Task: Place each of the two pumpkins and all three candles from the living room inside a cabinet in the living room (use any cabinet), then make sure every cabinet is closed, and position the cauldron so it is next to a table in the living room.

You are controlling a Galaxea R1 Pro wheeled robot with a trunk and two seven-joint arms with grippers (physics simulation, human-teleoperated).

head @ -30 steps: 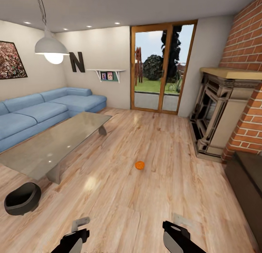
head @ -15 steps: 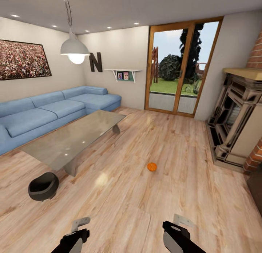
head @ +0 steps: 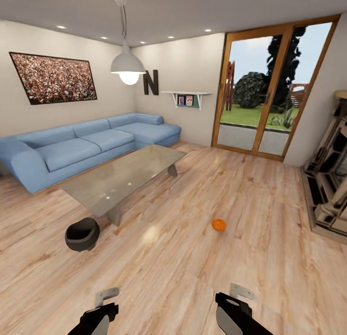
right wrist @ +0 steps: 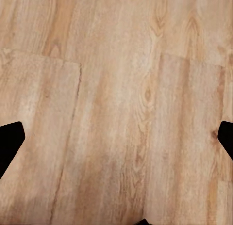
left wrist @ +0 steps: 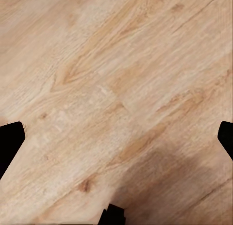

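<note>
While both grippers' fingers spread wide over plank flooring [left wrist: 116, 89], a ribbed orange pumpkin [head: 219, 224] sits centre-right, the matte round-bellied cauldron [head: 82, 234], mouth up, lower left beside the slab-topped table [head: 125, 178].

We see the fireplace [head: 332, 180] cut off by the head view's edge, well right of the pumpkin [head: 219, 224]. Both arms end at that view's edge. In the wrist views only dark fingertips [left wrist: 10, 137] (mere corners) show, also [right wrist: 9, 140].

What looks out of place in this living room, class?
A small orange pumpkin lies alone on the bare wooden floor, mid-room. A black cauldron also sits on the floor, upright, by the near corner of the low table.
</note>
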